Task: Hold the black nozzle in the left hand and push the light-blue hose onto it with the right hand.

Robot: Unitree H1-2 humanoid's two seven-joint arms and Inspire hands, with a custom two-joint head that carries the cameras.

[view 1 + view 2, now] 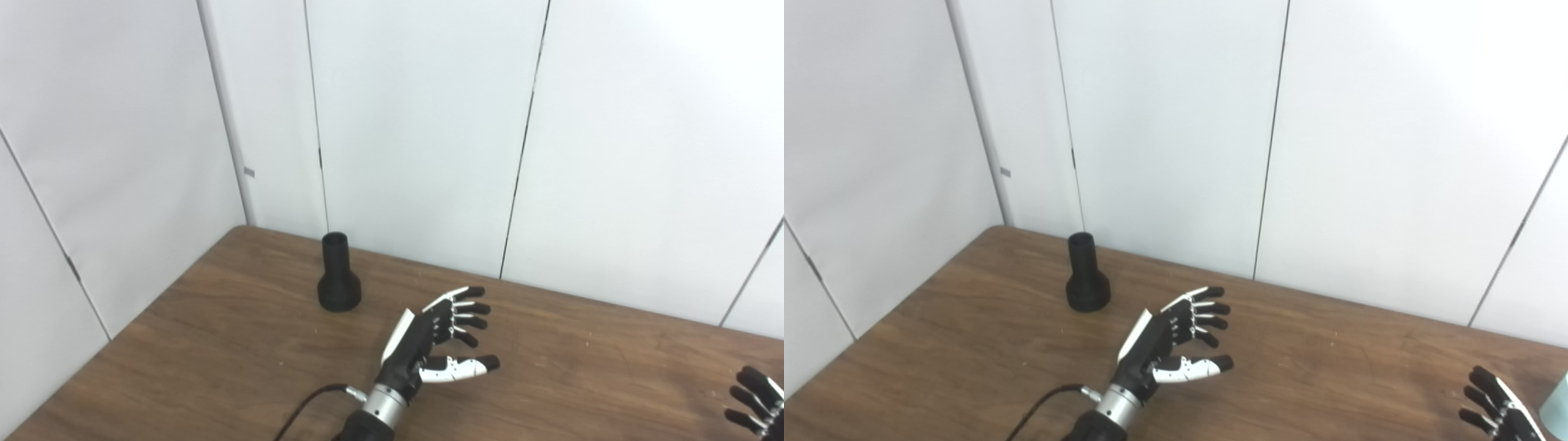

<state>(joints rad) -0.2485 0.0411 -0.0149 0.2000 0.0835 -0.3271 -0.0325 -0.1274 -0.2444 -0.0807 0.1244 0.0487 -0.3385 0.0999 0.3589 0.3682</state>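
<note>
While the black nozzle [339, 273] stands upright on its wide base toward the far left of the brown wooden surface [233, 343], close to the far edge and the white wall panels [422, 122] behind it, nothing touches it. The narrow open end of the nozzle points up. The left hand [436, 340] hovers over the middle of the surface, nearer than the nozzle and to its right, apart from it. Its fingers [468, 306] are spread and stretched out toward the right, with the thumb held apart below them, and they hold nothing. A black cable [306, 407] curves away from the silver wrist of this hand toward the near edge. The right hand [1494, 410] shows only in part at the near right corner; its dark fingers [1479, 380] are apart and point to the left, and they close on nothing that can be seen. Just beside that hand, at the right edge of the right eye view, a sliver of something light blue [1557, 401] shows, which may be the hose, though too little of it is in view to tell its shape or how it lies. The nozzle and the light-blue thing are well apart, at opposite sides of the surface.
</note>
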